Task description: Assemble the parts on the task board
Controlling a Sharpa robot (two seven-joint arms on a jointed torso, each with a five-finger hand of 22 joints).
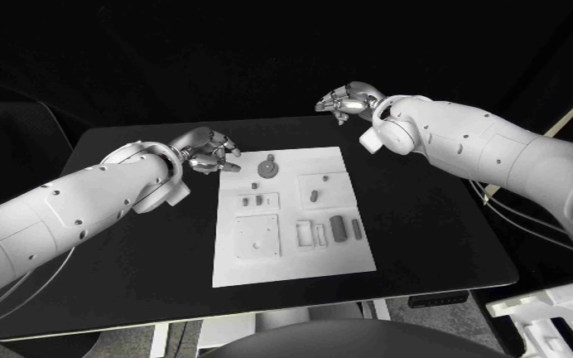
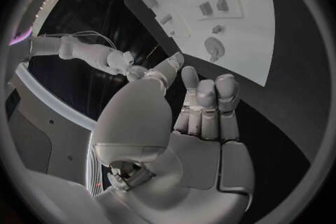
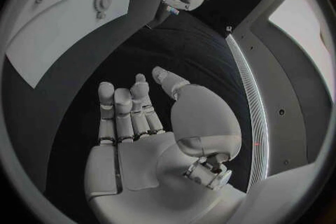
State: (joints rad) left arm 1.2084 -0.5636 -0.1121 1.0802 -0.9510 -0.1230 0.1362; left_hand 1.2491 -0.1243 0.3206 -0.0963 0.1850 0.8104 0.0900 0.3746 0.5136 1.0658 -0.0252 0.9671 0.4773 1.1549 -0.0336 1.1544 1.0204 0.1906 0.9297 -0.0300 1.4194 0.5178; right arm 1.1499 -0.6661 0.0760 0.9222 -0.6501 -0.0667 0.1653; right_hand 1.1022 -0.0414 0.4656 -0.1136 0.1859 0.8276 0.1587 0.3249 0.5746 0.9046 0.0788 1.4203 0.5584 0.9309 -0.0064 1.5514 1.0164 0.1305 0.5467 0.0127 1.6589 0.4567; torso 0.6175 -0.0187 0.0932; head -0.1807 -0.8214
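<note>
The white task board [image 1: 292, 263] lies in the middle of the table with several small grey parts on it. A round part with a stem [image 1: 269, 165] sits near its far edge, and a dark oblong part [image 1: 338, 228] lies toward its right side. My left hand [image 1: 209, 152] hovers just off the board's far left corner, holding nothing. My right hand [image 1: 349, 101] hangs over the table's far edge, beyond the board's far right corner, also holding nothing. In the wrist views the left hand [image 2: 203, 117] and right hand [image 3: 133, 117] show bare palms and extended fingers. The board [image 2: 259, 39] [image 3: 63, 28] lies ahead of each.
The black table [image 1: 418, 209] has bare surface on both sides of the board. Its far edge runs just under my right hand. Thin cables hang from my two arms.
</note>
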